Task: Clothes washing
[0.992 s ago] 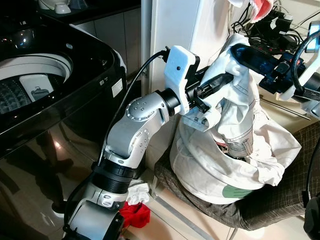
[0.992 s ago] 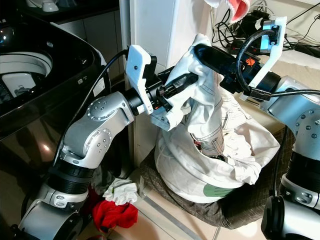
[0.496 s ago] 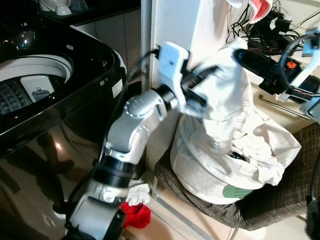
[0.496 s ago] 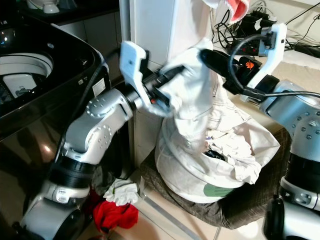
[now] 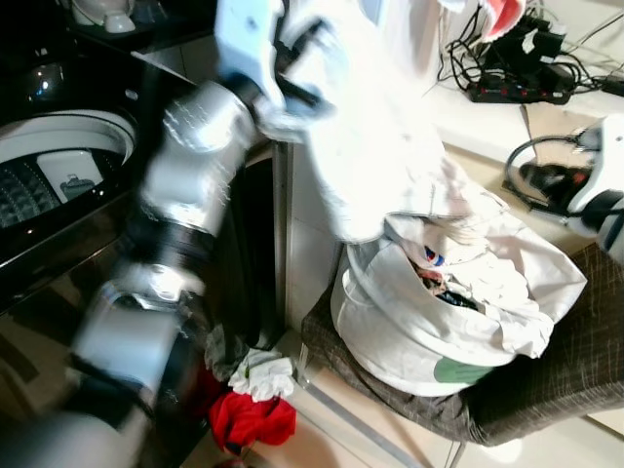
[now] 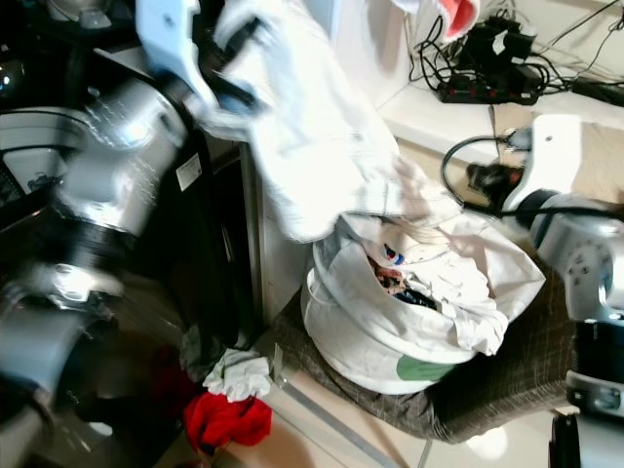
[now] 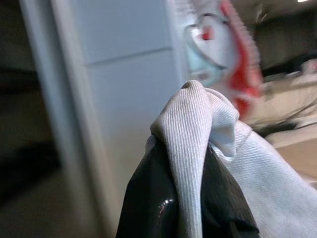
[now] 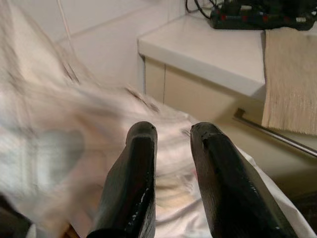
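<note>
Washer tub [image 5: 58, 171] low at far left, open-topped. Left hand [image 5: 292, 49] raised high just right of it, fingers clamped on white garment [image 5: 375, 146], blurred, long axis trailing down-right into laundry bag [image 5: 409, 341] on chair [image 5: 565, 390]. Right hand [image 8: 171, 163] farther right, slightly parted, empty, above bag.

The left gripper [image 7: 190, 198] has its two glossy black fingers [image 7: 148, 198] closed on a fold of ribbed white fabric [image 7: 190, 134], which bunches up between them and drapes over the nearer finger. Behind stands a pale grey panelled wall [image 7: 124, 64]. Beside the fabric's top, blurred, hangs a red-and-white cloth with a heart shape [image 7: 223, 44].
</note>
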### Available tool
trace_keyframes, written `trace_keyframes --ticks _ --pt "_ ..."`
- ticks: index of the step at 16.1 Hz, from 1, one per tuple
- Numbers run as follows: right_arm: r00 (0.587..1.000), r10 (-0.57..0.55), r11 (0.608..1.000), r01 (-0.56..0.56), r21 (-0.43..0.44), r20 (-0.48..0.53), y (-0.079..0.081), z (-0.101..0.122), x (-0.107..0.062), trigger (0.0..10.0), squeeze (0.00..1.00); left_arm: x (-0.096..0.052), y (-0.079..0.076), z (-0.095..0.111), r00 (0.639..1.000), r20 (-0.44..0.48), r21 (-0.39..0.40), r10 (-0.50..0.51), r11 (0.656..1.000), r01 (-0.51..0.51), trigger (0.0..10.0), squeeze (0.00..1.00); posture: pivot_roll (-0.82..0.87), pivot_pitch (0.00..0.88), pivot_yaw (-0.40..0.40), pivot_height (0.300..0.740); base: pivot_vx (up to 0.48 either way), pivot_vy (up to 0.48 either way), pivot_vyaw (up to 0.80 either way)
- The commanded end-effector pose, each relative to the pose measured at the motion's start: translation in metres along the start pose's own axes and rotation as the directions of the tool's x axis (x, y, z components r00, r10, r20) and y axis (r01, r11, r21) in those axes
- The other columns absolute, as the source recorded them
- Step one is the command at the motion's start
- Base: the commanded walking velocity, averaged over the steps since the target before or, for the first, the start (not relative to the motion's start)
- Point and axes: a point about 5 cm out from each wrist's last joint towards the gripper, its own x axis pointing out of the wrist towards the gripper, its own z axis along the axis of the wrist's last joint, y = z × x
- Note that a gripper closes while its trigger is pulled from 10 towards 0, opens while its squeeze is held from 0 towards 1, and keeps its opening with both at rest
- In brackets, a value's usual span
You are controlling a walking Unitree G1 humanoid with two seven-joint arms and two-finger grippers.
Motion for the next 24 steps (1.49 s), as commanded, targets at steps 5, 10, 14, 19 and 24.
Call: trace_keyframes --ticks 5,10,14,19,24 --pt "0.999 -0.03 0.999 0.031 -0.032 0.013 -0.002 -0.001 -0.006 10.0 0.0 -0.035 0.144 0.168 0.866 0.306 0.705 0.395 0.517 -0.485 0.0 0.0 -0.04 0.0 0.001 0.74 0.0 0.0 0.0" --pt "1.0 -0.02 0.998 0.021 -0.054 0.019 0.004 -0.001 -0.001 10.0 0.0 -0.036 0.157 0.124 0.832 0.241 0.868 0.5 0.271 -0.415 0.0 0.0 -0.03 0.0 -0.009 0.74 0.0 0.0 0.0" --pt "1.0 0.031 0.996 -0.031 -0.086 0.001 0.019 -0.008 -0.001 10.0 0.0 -0.039 0.131 0.006 0.858 -0.251 0.804 0.449 0.59 -0.074 2.5 0.0 -0.05 0.0 -0.002 0.74 0.0 0.0 0.0" --pt "0.993 0.109 0.987 -0.113 -0.113 -0.041 0.036 -0.018 0.0 10.0 0.0 -0.075 0.119 -0.069 0.639 -0.688 0.571 0.343 0.8 0.185 10.0 0.0 -0.05 0.0 -0.007 0.74 0.0 0.0 0.0" --pt "0.972 0.221 0.963 -0.231 -0.138 -0.086 0.057 -0.023 0.003 10.0 0.0 -0.081 0.152 -0.034 0.631 -0.59 0.683 0.503 0.728 0.058 10.0 1.0 -0.03 0.0 -0.025 0.74 0.0 0.0 0.0"
